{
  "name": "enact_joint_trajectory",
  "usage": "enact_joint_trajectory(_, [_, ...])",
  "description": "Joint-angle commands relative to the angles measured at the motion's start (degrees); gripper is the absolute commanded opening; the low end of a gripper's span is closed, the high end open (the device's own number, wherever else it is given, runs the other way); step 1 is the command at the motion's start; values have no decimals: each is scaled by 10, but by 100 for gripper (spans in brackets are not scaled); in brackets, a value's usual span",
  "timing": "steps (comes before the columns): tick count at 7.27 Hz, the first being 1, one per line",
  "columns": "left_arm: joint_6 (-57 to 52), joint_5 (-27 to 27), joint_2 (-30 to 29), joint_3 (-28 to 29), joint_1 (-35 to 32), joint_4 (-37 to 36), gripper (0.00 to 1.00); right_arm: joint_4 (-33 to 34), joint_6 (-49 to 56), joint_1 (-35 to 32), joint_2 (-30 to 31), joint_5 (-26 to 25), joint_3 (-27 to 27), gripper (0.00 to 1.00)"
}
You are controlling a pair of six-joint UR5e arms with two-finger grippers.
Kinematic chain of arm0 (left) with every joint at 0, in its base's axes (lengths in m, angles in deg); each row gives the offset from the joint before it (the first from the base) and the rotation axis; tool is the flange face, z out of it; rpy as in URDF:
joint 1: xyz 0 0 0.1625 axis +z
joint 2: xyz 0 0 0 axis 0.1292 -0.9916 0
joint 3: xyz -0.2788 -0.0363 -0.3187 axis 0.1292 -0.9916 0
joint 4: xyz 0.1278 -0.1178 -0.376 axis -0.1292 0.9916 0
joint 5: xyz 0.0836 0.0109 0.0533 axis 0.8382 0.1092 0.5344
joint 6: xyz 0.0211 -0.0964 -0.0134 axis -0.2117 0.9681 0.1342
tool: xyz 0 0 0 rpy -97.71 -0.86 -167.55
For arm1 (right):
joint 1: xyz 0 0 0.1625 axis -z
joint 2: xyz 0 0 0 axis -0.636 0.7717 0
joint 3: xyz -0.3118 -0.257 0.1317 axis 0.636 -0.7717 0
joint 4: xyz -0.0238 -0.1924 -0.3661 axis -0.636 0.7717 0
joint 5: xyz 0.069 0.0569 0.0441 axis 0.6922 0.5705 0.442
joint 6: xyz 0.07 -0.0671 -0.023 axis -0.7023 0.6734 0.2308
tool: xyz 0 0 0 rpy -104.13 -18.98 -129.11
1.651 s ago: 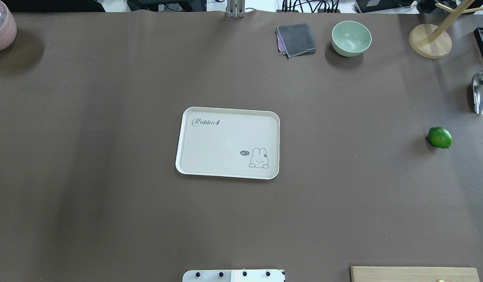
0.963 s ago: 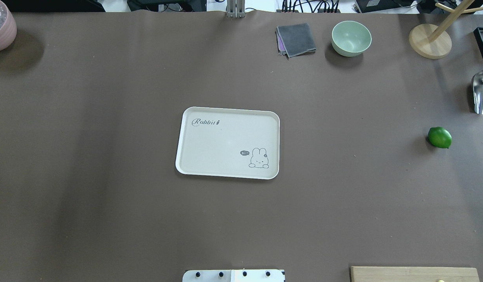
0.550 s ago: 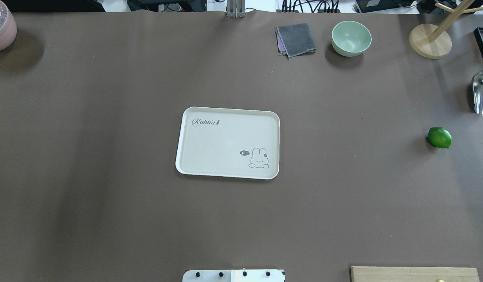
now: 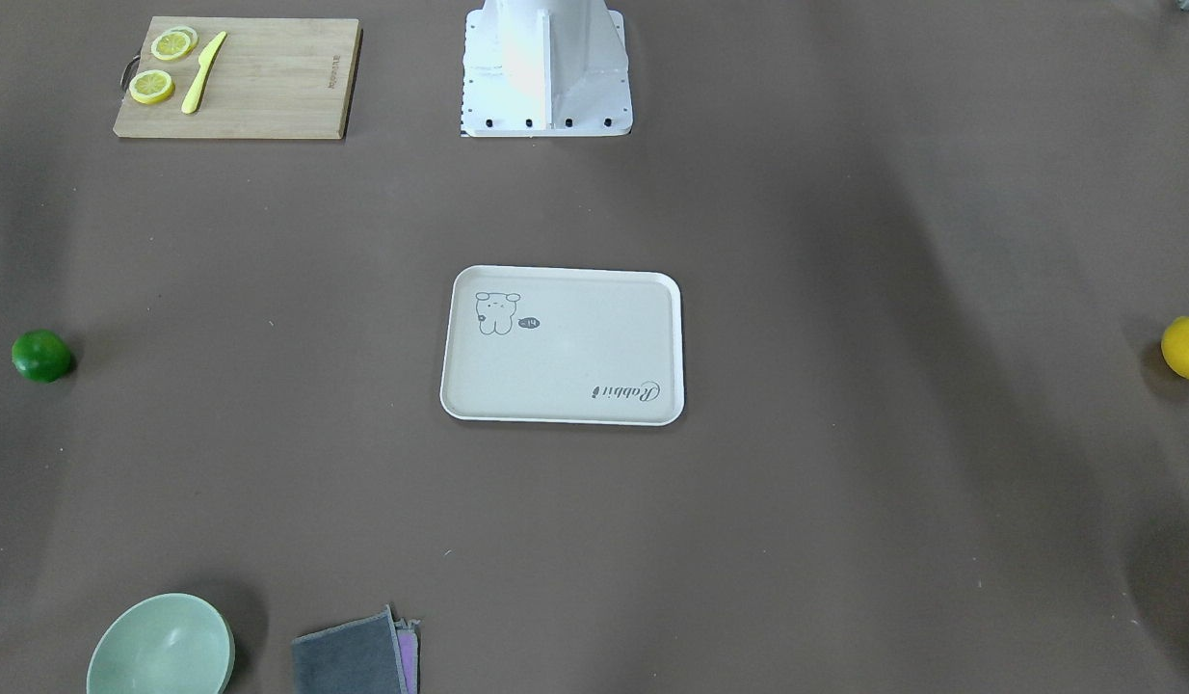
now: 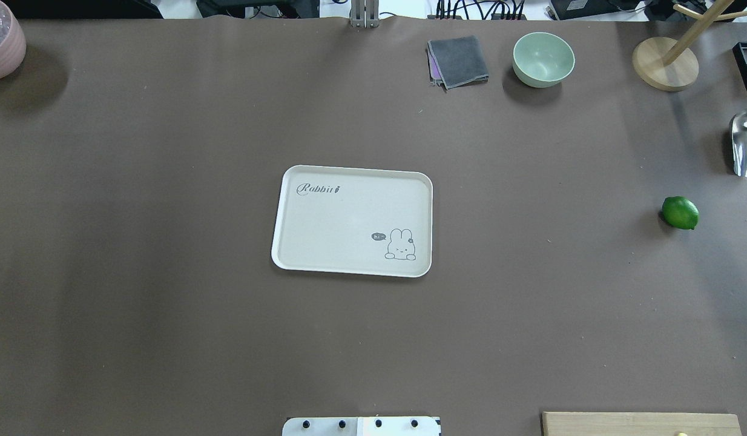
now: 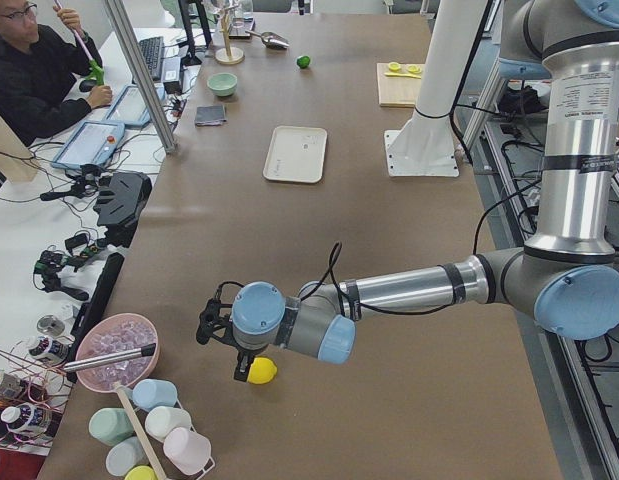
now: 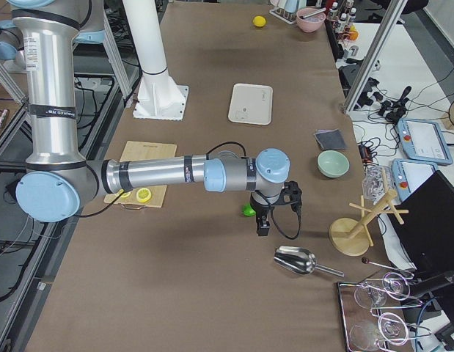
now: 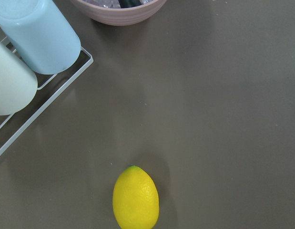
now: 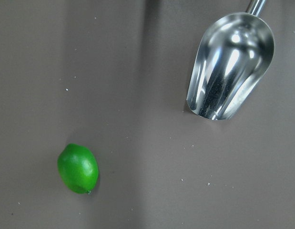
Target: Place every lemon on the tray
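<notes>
The cream tray (image 5: 349,218) with the rabbit print lies empty mid-table, also in the front view (image 4: 575,357). The green lemon (image 5: 680,212) lies on the table far to the right, and in the right wrist view (image 9: 77,168). The yellow lemon (image 4: 1188,349) lies at the table's far left end, low in the left wrist view (image 8: 136,198). My left gripper (image 6: 241,368) hangs well above the table, near the yellow lemon (image 6: 260,371). My right gripper (image 7: 262,226) hangs well above the table, near the green lemon (image 7: 249,210). Both are open.
A wooden cutting board (image 4: 267,87) with lemon slices and a yellow knife lies near the robot's base. A metal scoop (image 9: 230,67) lies near the green lemon. A green bowl (image 5: 543,59), grey cloth (image 5: 458,60), wooden stand (image 5: 664,63), pink bowl (image 5: 1,45) and cup rack (image 8: 37,38) line the edges.
</notes>
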Motion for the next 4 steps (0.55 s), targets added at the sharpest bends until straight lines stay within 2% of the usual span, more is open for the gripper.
enact_joint_trajectory(1, [4, 6, -5, 27, 14, 29, 98, -3, -3, 11, -5, 18, 0, 100])
enact_joint_trajectory(2, [5, 54, -2, 25, 28, 35, 98, -33, -5, 13, 4, 18, 0, 100])
enact_joint_trajectory(3, [6, 70, -1, 35, 41, 56, 98, -69, -8, 15, 13, 18, -5, 100])
enact_joint_trajectory(4, [6, 87, -1, 58, 48, 98, 98, -72, -9, 15, 13, 22, -7, 100])
